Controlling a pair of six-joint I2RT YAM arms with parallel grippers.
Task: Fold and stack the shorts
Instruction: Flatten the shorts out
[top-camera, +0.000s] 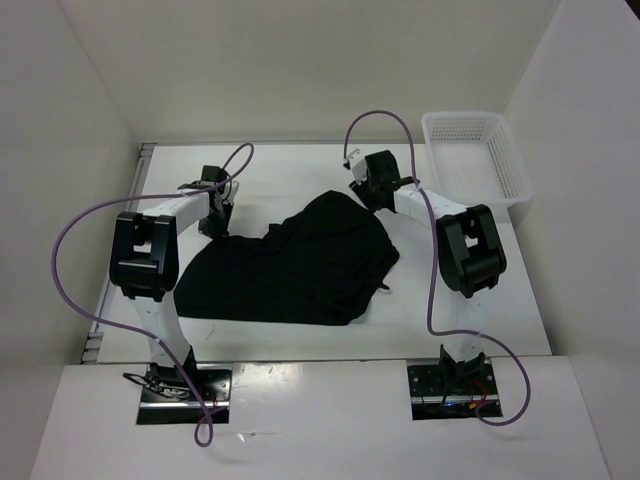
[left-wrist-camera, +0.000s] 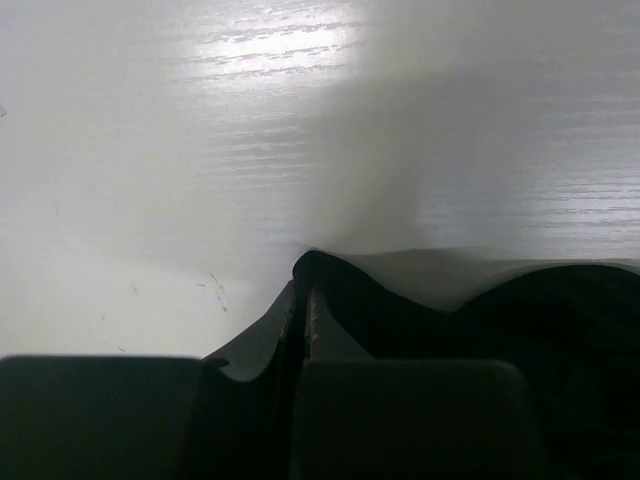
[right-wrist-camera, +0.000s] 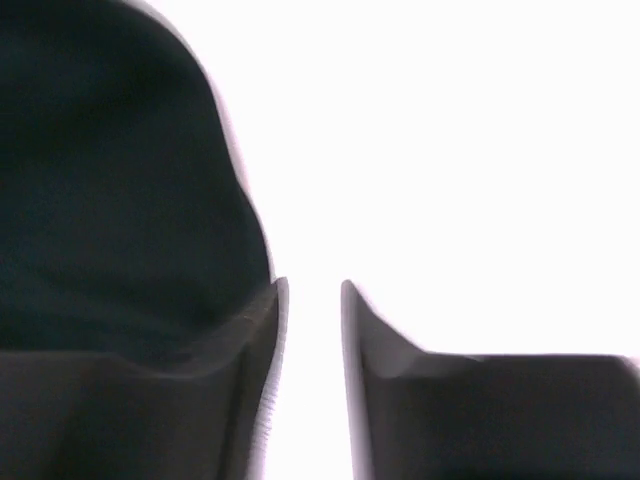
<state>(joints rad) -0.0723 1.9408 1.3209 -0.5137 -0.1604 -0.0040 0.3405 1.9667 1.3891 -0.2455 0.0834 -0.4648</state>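
Top external view is showing the shorts (top-camera: 290, 265) lying crumpled in the middle of the table (top-camera: 450, 310): plain black soft fabric, bunching into a raised fold at the far right. The left pincer (left-wrist-camera: 305, 290) is pinching the far-left fabric edge. The right pincer (right-wrist-camera: 313, 290) is standing slightly spread, with fabric lying just beside one finger.

I'm seeing the shorts (top-camera: 290, 270) lying as soft, matt black cloth, creasing into folds toward one o'clock. The table (top-camera: 480, 300) is showing a smooth white finish with faint grain lines, and it's throwing a glossy glare at twelve o'clock in the left wrist view. The basket (top-camera: 478, 150), at two o'clock, is looking like white plastic mesh. The left gripper (left-wrist-camera: 305, 295) fingers (left-wrist-camera: 330, 335) are reading as matt dark plastic.
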